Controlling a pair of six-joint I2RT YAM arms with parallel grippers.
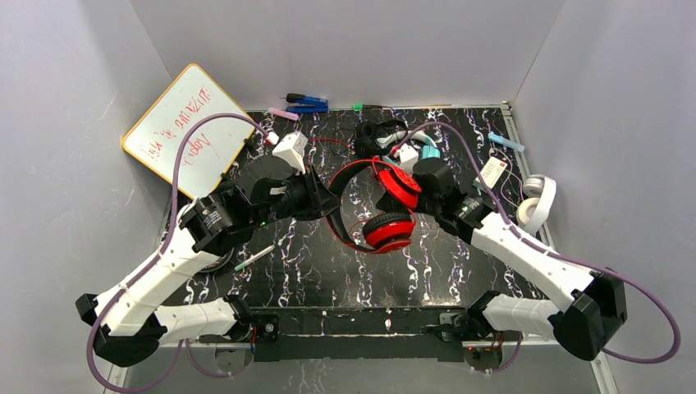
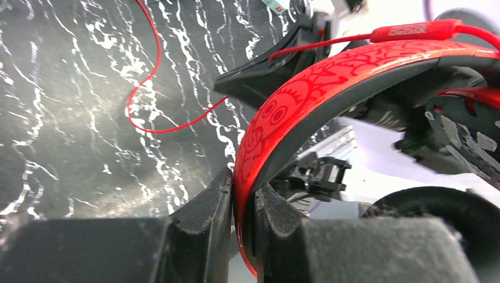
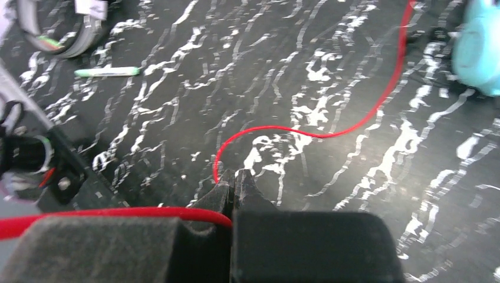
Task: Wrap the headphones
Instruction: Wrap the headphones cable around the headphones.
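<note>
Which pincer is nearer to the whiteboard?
Left. The left pincer, clamped on the red headband, sits right of the whiteboard. The right pincer, pinching the red cord, is farther right, between the red headphones' ear cups.

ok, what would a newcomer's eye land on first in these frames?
The red headphones mid-table, strung between both arms: the left jaws clamp the headband and the right jaws pinch the red cord. Next come the scribbled whiteboard leaning at far left and the white headphones at the right edge.
</note>
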